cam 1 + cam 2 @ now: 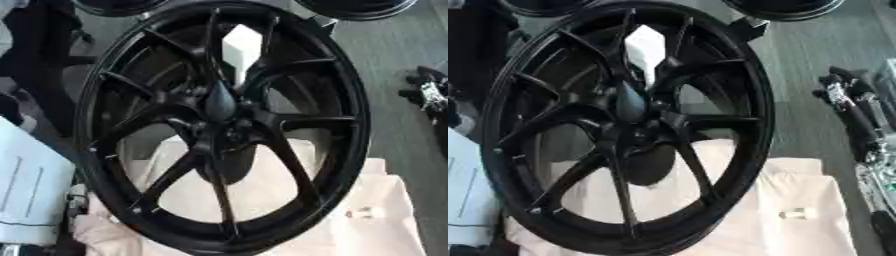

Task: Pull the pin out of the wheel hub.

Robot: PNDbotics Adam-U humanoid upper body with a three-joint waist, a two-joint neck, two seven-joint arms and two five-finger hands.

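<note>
Grey floor lying behind big black multi-spoke alloy wheel (219, 125); right hand (846, 107) hovering well away from hub, finger state unclear; pin not discernible.

Soft, even daylight; both views blurred, the black wheel (219, 125) showing faint glare.

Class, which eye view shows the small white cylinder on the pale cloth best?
The right eye view: the small white cylinder lies clear and distinct on the pale cloth. The left eye view shows it only as a faint blurred mark.
</note>
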